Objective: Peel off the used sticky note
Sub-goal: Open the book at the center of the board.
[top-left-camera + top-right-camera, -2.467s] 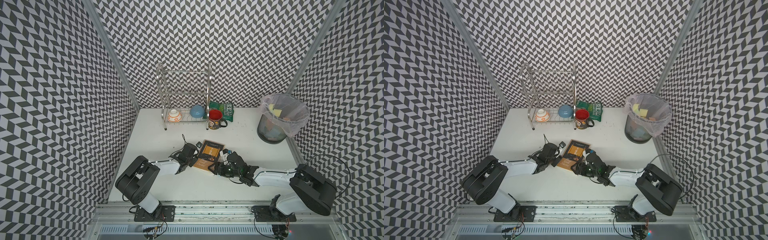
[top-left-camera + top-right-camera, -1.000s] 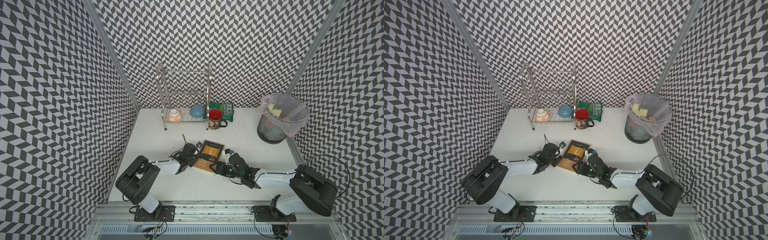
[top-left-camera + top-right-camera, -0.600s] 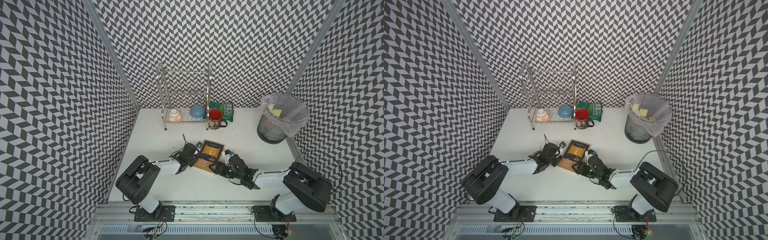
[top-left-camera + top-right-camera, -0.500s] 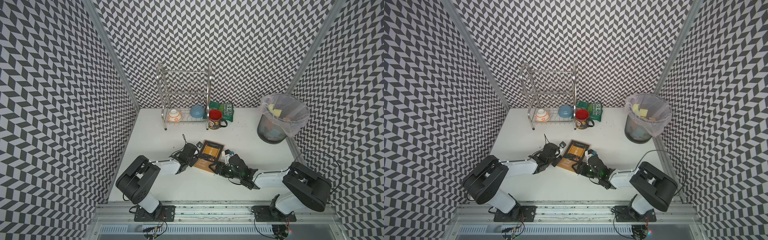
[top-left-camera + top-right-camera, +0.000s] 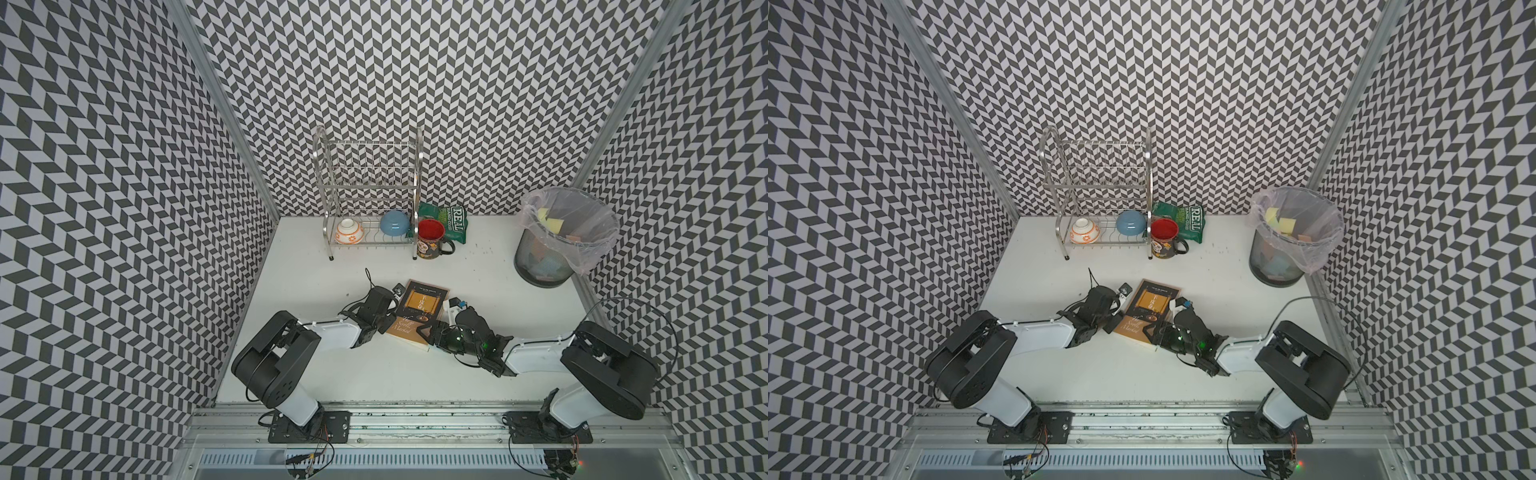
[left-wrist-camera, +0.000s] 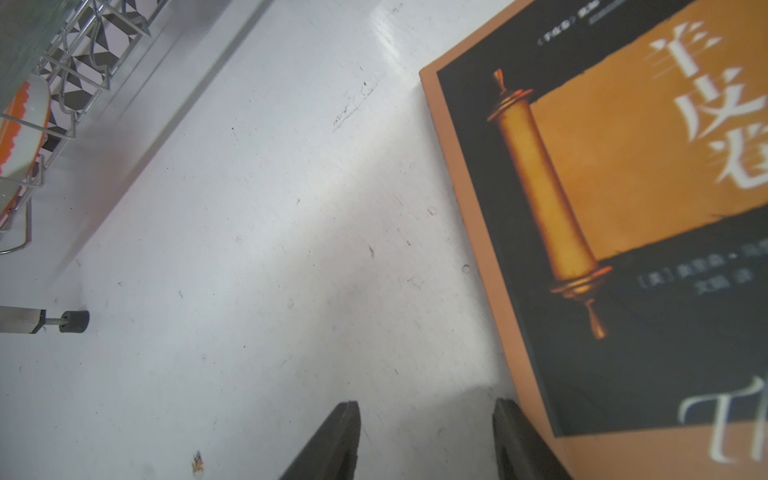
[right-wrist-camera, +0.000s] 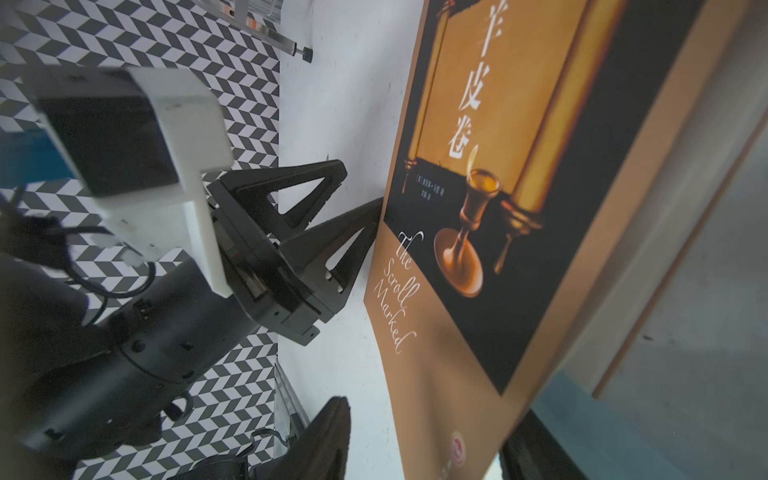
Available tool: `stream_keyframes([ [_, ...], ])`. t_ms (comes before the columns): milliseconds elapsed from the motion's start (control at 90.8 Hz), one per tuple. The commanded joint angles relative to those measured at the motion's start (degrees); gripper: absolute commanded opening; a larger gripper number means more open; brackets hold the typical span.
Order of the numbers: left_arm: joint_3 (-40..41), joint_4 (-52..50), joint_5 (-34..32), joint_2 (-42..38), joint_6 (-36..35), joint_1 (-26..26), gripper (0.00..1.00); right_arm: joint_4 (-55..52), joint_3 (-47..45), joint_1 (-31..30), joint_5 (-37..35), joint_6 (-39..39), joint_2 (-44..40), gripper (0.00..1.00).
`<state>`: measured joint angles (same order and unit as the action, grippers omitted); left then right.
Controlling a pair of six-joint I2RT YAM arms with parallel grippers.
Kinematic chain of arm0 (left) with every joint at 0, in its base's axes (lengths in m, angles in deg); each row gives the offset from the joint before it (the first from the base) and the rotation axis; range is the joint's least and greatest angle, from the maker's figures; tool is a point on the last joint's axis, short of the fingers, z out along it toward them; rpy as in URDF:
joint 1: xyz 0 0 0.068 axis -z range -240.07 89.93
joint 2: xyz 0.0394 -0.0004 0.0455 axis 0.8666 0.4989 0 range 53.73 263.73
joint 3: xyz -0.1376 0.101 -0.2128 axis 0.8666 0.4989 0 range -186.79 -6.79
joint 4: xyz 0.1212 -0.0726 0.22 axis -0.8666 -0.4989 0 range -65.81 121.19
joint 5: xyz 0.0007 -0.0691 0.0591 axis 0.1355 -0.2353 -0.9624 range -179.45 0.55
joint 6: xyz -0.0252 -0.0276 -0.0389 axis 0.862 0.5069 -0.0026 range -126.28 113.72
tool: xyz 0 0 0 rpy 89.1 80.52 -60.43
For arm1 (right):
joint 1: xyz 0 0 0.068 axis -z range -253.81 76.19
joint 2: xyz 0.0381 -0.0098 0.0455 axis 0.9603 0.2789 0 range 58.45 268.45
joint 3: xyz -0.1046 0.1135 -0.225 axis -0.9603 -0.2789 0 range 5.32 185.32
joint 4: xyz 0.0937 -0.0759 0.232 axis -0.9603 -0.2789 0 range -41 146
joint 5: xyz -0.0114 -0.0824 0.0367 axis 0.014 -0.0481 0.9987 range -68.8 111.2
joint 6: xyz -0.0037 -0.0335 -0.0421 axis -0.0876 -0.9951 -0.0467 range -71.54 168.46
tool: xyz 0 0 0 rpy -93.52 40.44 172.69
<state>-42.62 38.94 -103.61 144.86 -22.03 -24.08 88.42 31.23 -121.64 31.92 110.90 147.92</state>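
All views show the jaws. Left end effector [image 6: 426,405] open, touching the Scroll Marked book [image 6: 623,208]; right end effector [image 7: 428,415] open, straddling it.

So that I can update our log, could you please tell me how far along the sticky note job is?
Early stage. Done: nothing visibly; no note shows on the book cover. In hand: the left gripper, jaws open, rests against one book edge, while the right gripper straddles its near corner, jaws open. Left: peeling the note, probably dropping it in the wastebasket with other notes.
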Motion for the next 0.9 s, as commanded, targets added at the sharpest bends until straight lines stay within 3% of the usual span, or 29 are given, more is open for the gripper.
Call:
stream_keyframes([
  [0, -0.1, -2.3, 0.5, 1.8, -0.7, 0.5, 0.55, 2.3, 2.1, 1.1, -0.2, -0.2, 1.7, 0.57],
  [308, 0.0, -2.4, 0.5, 1.5, -0.7, 0.5, 0.55, 2.2, 5.6, 4.8, 3.0, -2.0, 5.9, 0.48],
  [628, 0.0, -2.5, 0.5, 0.5, -1.1, 0.5, 0.56, 0.8, 8.2, 8.3, 4.1, -4.2, 8.1, 0.47],
  [892, -3.4, -10.4, 3.5, -8.7, -3.6, 0.9, 0.57, -0.2, 9.6, 8.7, 5.4, -4.2, 7.8, 0.23],
])
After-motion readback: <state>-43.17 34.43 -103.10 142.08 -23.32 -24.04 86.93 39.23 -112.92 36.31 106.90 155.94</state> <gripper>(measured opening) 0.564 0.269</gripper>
